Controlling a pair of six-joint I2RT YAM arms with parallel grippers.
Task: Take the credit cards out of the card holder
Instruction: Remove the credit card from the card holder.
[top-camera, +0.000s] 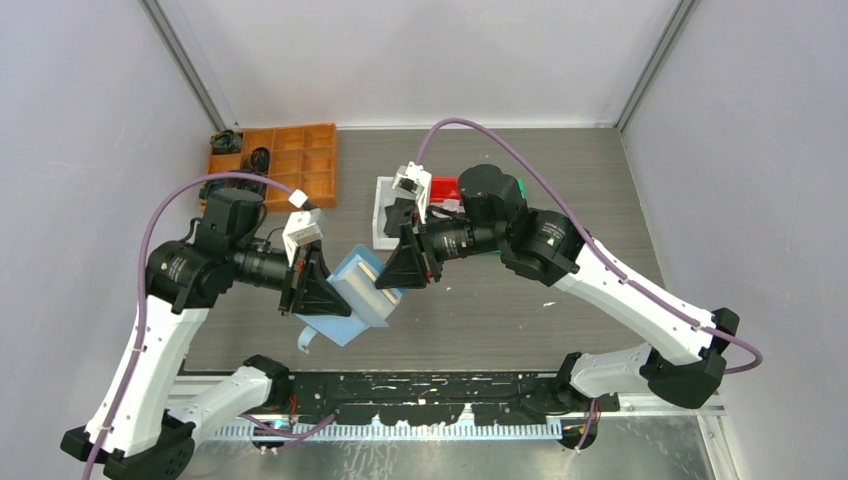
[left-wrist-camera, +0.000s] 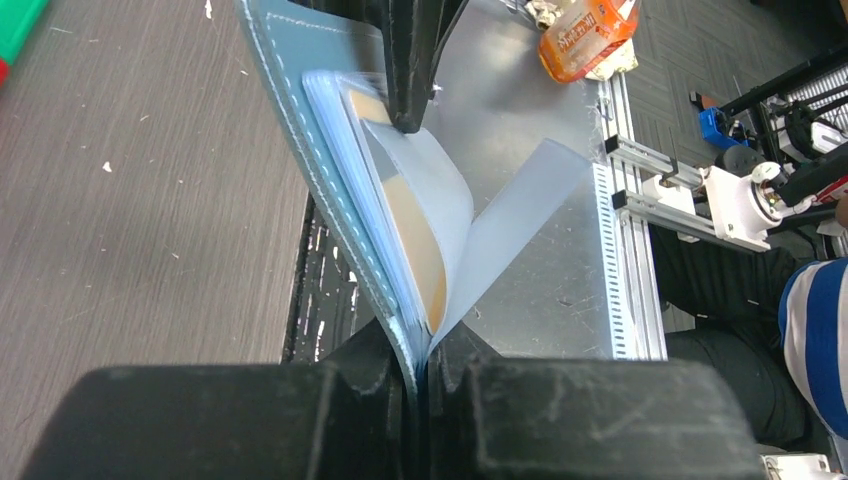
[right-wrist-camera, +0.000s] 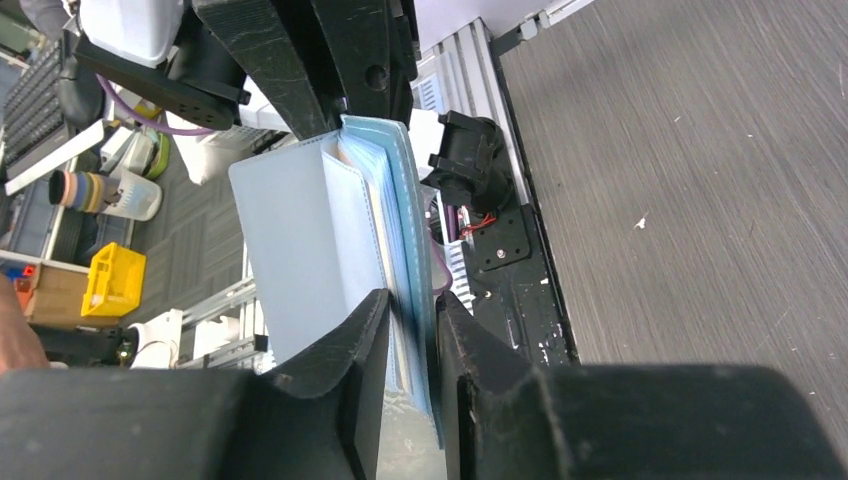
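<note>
Holding teal-blue folding card holder (top-camera: 350, 300) mid-air.
Left jaws are clamping one end; right jaws are straddling the opposite end, grip unclear.

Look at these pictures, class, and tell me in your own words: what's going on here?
Two robot arms have a blue card holder up off the table between them. The left tool is clamped on one edge and the right tool straddles the opposite edge, not yet closed, and the pockets fan open. A tan card sits inside a translucent pocket, not yet pulled out.
</note>
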